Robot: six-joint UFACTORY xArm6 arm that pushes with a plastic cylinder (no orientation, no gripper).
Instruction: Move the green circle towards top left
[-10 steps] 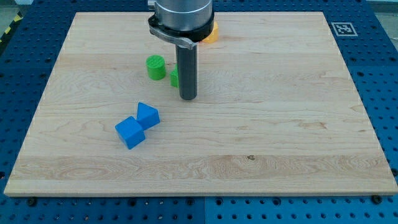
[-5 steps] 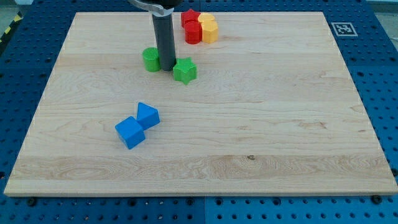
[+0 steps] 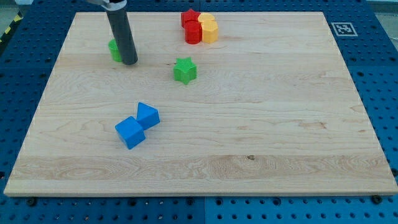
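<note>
The green circle [image 3: 114,50] sits in the upper left part of the wooden board [image 3: 249,124], mostly hidden behind my rod. My tip [image 3: 129,61] touches the board right at the circle's right side. A green star [image 3: 185,70] lies well to the right of the tip, apart from it.
Two red blocks [image 3: 191,27] and two yellow blocks [image 3: 209,28] cluster at the view's top centre. Two blue blocks [image 3: 137,124] sit together left of centre, below the tip. A printed marker [image 3: 342,28] is at the board's top right corner.
My rod has swept from beside the green star to the upper left. The green circle has slid left and up with it. The star is now uncovered and lies still.
</note>
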